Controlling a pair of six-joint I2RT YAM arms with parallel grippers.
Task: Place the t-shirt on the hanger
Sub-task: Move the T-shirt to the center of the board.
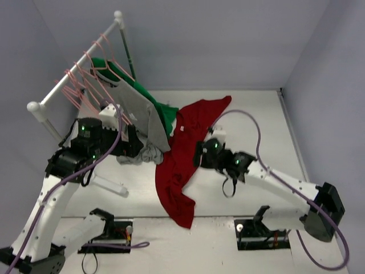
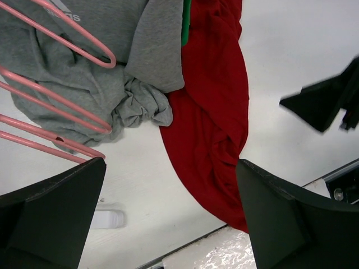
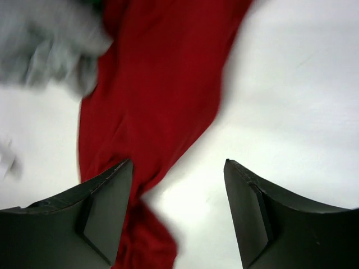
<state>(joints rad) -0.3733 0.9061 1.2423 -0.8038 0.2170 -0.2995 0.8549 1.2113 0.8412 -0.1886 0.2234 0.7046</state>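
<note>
1. While my right claw (image 3: 178,161) stands released with nothing between its jaws, and my left claw (image 2: 171,161) is spread wide and empty too, the t-shirt (image 1: 179,171) lies on the table (image 1: 251,120). It is bunched into a long twisted band and is not yet on the hanger (image 2: 111,58).
2. Pinching that band blind, I could catch several layers at once. I judge the neck would then stay closed to the wire.
3. The grey t-shirt (image 2: 140,50) has a crumpled hem touching the red cloth, with the green garment (image 1: 165,111) just behind it. A careless left grab may lift the wrong cloth as well.
4. The shirt's lower end reaches the near edge of the table, so a sideways tug might drag it off.
5. The hangers crowd together on the rack (image 1: 74,71). If I nudge one, its neighbours may tangle or slip off.
6. The table is white, smooth and looks slippery for cloth. Plain pale walls (image 1: 228,40) close it in on three sides.
</note>
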